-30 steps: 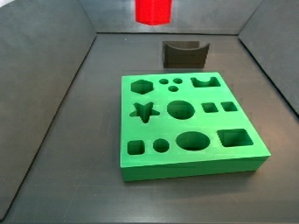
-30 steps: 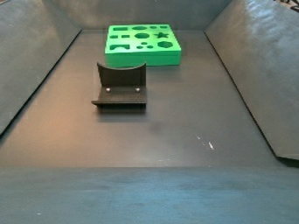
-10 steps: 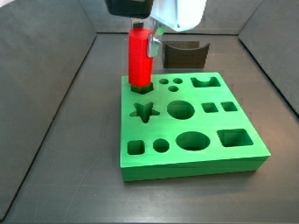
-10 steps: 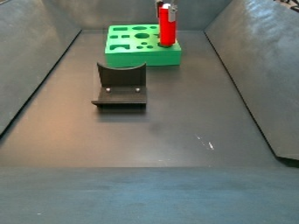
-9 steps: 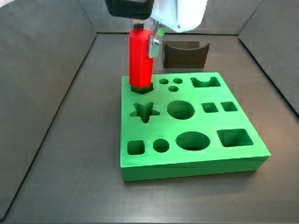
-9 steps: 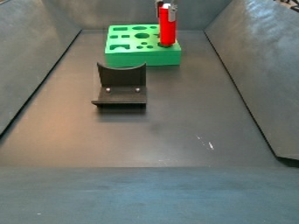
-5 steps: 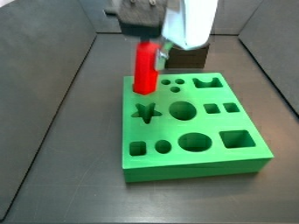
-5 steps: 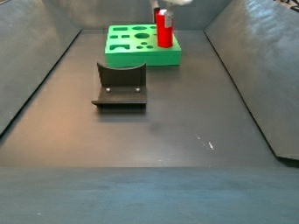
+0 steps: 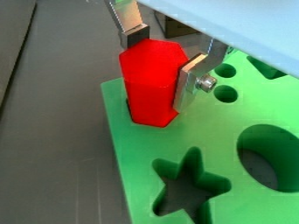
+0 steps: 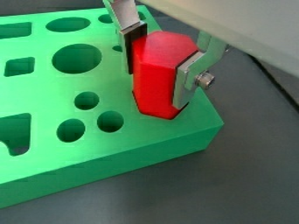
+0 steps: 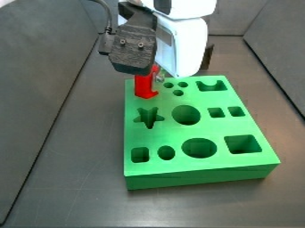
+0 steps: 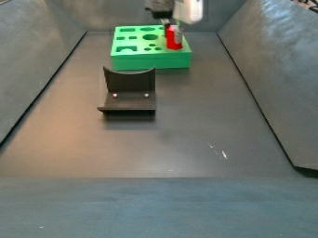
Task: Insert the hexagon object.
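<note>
The red hexagon peg [image 9: 151, 84] stands upright with its lower end down in the hexagonal hole at a corner of the green block [image 9: 222, 175]. It also shows in the other wrist view [image 10: 159, 73] and in both side views [image 11: 145, 86] [image 12: 173, 37]. My gripper [image 9: 160, 54] is shut on the peg near its top; the silver fingers [image 10: 191, 68] press its two opposite faces. In a side view the gripper [image 11: 141, 55] sits low over the block [image 11: 197, 129]. Only a short length of peg shows above the block.
The block has other shaped holes: a star [image 9: 187, 182], circles [image 10: 76, 59], squares. The dark fixture [image 12: 128, 91] stands on the floor in front of the block [image 12: 143, 51]. Grey bin walls slope up on all sides.
The gripper has come down with the peg. The peg, standing tall above the hole before, has sunk into the hexagonal hole and shows much less length.
</note>
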You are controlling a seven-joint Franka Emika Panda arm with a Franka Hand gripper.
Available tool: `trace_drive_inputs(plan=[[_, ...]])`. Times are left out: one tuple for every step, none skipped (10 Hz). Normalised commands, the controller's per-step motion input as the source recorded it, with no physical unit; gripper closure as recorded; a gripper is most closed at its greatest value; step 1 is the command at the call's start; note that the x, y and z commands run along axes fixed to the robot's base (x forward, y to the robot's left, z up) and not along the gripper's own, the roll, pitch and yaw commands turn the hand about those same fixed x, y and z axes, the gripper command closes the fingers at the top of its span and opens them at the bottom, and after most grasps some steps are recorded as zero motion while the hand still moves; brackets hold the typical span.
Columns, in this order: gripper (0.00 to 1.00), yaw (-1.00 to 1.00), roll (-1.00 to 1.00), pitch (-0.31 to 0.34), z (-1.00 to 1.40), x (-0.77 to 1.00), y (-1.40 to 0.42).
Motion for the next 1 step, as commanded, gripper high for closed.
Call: trace_drive_inputs(plan=[[1.0,0.0,-0.06,-0.144,-0.06,-0.11,0.03]])
